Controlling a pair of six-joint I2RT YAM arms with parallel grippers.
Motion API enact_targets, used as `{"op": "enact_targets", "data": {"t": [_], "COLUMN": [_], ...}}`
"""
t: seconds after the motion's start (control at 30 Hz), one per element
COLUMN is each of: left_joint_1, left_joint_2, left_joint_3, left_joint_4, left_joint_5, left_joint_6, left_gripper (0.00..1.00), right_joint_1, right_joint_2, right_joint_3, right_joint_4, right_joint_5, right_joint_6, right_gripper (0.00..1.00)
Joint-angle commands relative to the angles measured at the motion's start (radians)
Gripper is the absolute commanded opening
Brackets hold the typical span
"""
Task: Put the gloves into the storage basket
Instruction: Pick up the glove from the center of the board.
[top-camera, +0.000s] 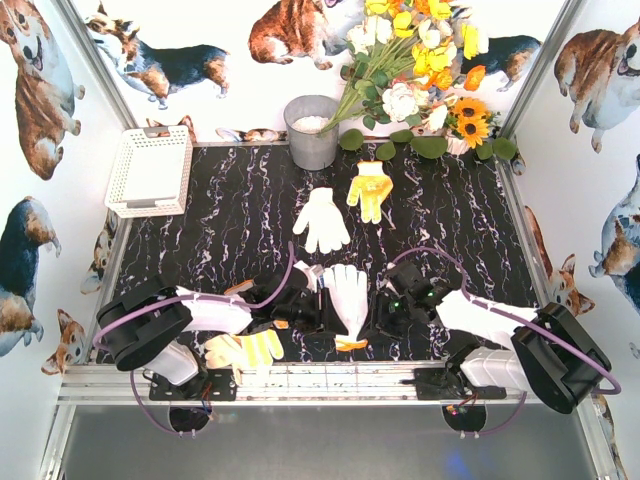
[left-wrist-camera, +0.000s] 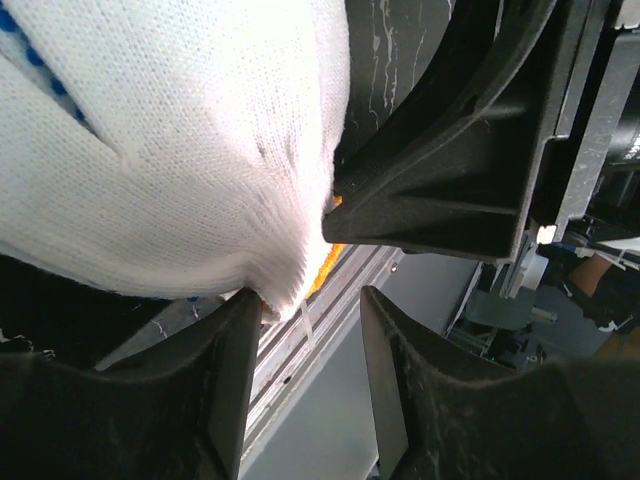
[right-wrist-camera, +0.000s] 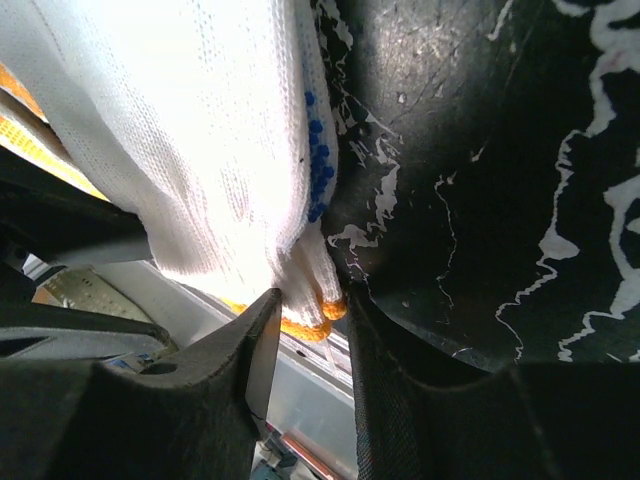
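A white glove with an orange cuff (top-camera: 350, 295) lies between my two grippers near the front of the table. My right gripper (right-wrist-camera: 312, 300) is shut on the orange cuff end of this glove (right-wrist-camera: 200, 130), which fills the narrow gap at its fingertips. My left gripper (left-wrist-camera: 310, 300) is open. The glove's (left-wrist-camera: 170, 150) edge only brushes the tip of its left finger (left-wrist-camera: 235, 350). Farther back lie another white glove (top-camera: 322, 220) and a yellow glove (top-camera: 370, 190). A yellow and orange glove (top-camera: 245, 350) lies at the front edge. The white storage basket (top-camera: 150, 170) stands on the table's far left corner.
A grey metal bucket (top-camera: 312, 130) stands at the back middle, with a bunch of flowers (top-camera: 420, 60) to its right. The metal rail (top-camera: 330, 382) runs along the near edge. The right gripper's finger (left-wrist-camera: 450, 170) shows close in the left wrist view.
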Motion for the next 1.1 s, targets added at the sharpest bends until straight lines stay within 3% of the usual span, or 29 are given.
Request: {"op": "enact_targets", "data": {"t": [0.0, 0.27, 0.47, 0.6, 0.83, 1.0, 1.07], "left_joint_1": [-0.007, -0.037, -0.037, -0.037, -0.037, -0.037, -0.037], "left_joint_2": [0.012, 0.027, 0.064, 0.082, 0.054, 0.019, 0.012], "left_joint_3": [0.031, 0.041, -0.008, -0.022, 0.004, 0.006, 0.006], "left_joint_4": [0.036, 0.012, 0.013, 0.048, -0.089, -0.174, -0.190], "left_joint_5": [0.057, 0.089, 0.023, 0.013, -0.006, -0.017, -0.021], "left_joint_6": [0.023, 0.016, -0.075, -0.107, -0.074, -0.057, -0.051], "left_gripper": [0.38, 0.37, 0.20, 0.14, 0.01, 0.01, 0.08], "right_joint_1": [0.006, 0.006, 0.006, 0.006, 0.006, 0.006, 0.006], "right_joint_2": [-0.002, -0.014, -0.023, -0.022, -0.014, -0.023, -0.035], "right_joint_3": [-0.014, -0.017, -0.018, -0.017, -0.016, -0.011, 0.002], "right_joint_4": [0.024, 0.013, 0.009, 0.009, 0.011, -0.002, -0.020], "right_joint_5": [0.036, 0.058, 0.059, 0.060, 0.063, 0.075, 0.078], "right_joint_6": [-0.009, -0.008, -0.009, -0.011, -0.013, -0.011, -0.013], "right_gripper": [0.35, 0.33, 0.33, 0.33, 0.32, 0.32, 0.34]}}
